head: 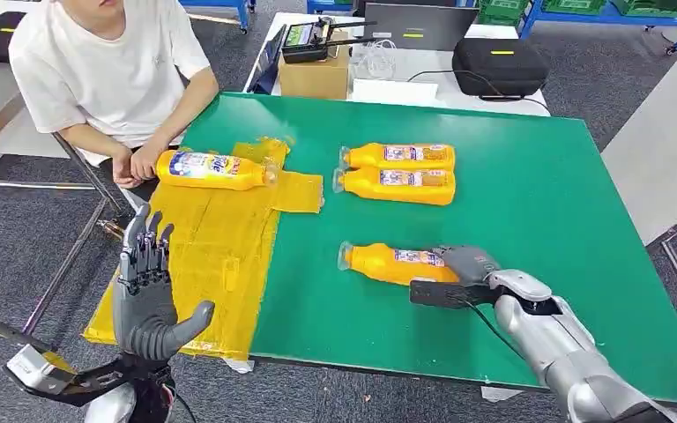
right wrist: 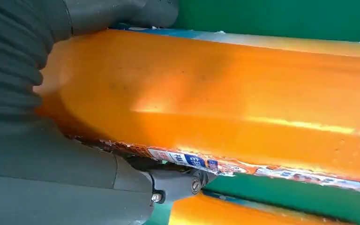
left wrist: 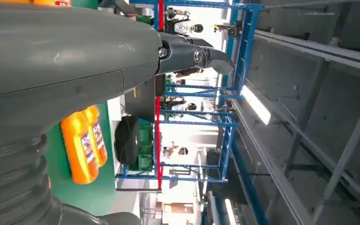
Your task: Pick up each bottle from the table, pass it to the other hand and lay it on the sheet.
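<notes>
My right hand [head: 458, 269] wraps the base end of the nearest bottle [head: 388, 263], which lies on its side on the green table [head: 529, 211], fairly close to the near edge. My left hand [head: 148, 291] is raised, fingers spread and holding nothing, over the yellow sheet [head: 220, 247] at the table's left edge. One bottle on the sheet [head: 214, 169] lies at its far end beside a person's hand [head: 145, 164]. Two more bottles [head: 398, 173] lie side by side farther back, with no gap between.

Seated person [head: 110, 75], cardboard box [head: 314, 75], 2 black cases [head: 500, 66] behind table
</notes>
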